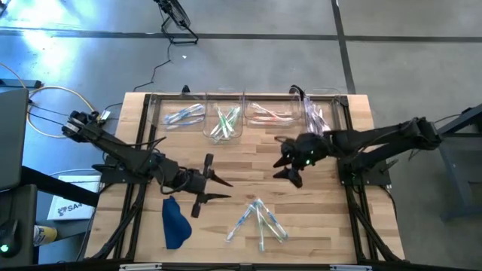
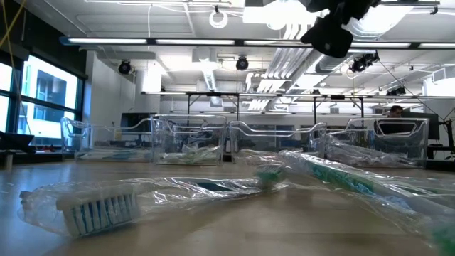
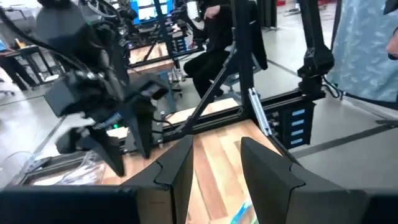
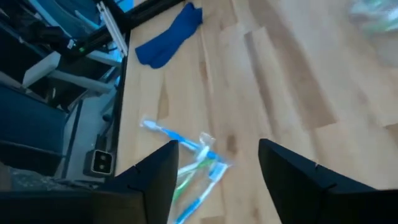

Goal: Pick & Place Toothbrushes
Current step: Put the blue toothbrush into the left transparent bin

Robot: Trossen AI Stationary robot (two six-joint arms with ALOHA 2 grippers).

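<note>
In the low view, the wrapped toothbrush with a green-and-white head (image 2: 334,174) runs off the right edge, so its handle end cannot be seen. In the right wrist view, a pale green blur (image 4: 373,14) in one corner is too smeared to identify, and the loose wrapped blue and green toothbrushes (image 4: 189,168) are partly hidden behind a dark finger. In the high view, the contents of the clear plastic rectangular bins (image 1: 224,120) are too small to count. In the left wrist view, a seated person (image 3: 214,37) is cut off at the edge.
</note>
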